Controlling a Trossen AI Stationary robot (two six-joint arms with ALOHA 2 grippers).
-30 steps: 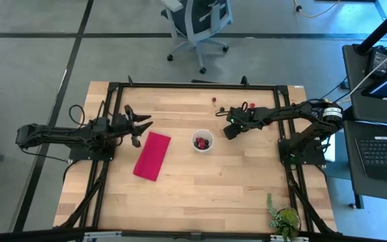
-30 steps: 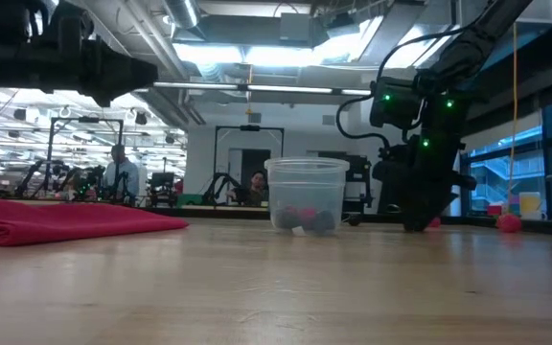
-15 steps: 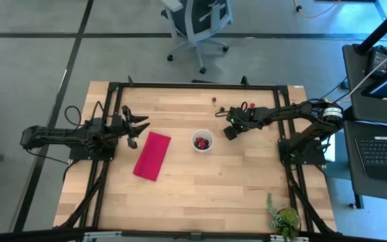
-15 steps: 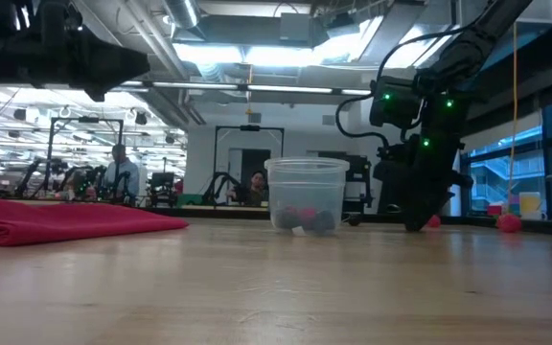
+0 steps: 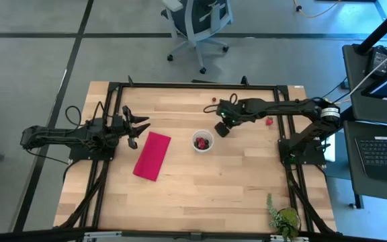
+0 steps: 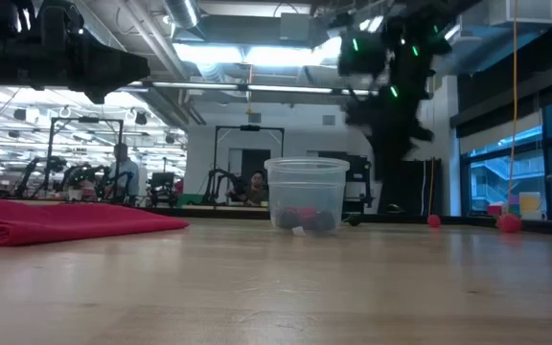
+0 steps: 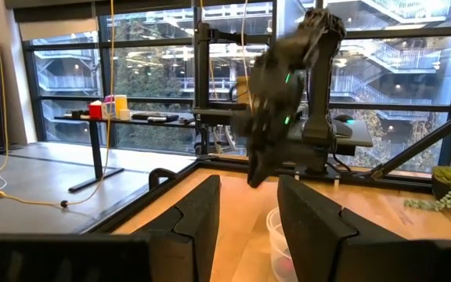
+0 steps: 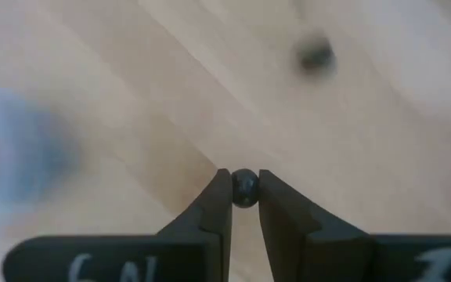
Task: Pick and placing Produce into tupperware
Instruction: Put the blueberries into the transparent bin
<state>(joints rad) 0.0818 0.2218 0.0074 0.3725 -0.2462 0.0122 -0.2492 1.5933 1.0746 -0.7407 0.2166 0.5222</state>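
1. The right gripper [image 5: 222, 129] had lifted off the table and swung toward the tupperware [image 5: 202, 142]; half a second before, it was low over the wood, farther to the cup's right.
2. In the low view the right gripper [image 6: 388, 129] hung above the cup's rim height and just to the right of the tupperware [image 6: 306, 195], where earlier its fingers reached down to the tabletop.
3. The right gripper [image 8: 245, 192] was nearly closed, its two fingertips [image 8: 219, 196] pinching a small dark round cherry [image 8: 245, 188] between them.
4. Beyond the pinched fruit, another dark cherry [image 8: 315, 54] lay blurred on the wood, well apart from the fingers.
5. The tupperware stood upright just ahead of the right gripper, with a few red and dark fruits [image 6: 304, 218] in its bottom, as before.
6. Behind the right gripper, a red berry [image 5: 269, 122] now showed on the table beside the arm; a dark cherry [image 5: 213, 101] lay near the far edge.
7. The left gripper [image 5: 140, 126] hovered beside the magenta cloth [image 5: 152, 155], its fingers partly open, unchanged from half a second earlier.
8. From the left wrist view, the left fingers [image 7: 198, 219] stood apart, with the tupperware [image 7: 279, 243] and the raised right arm [image 7: 288, 86] ahead of them.
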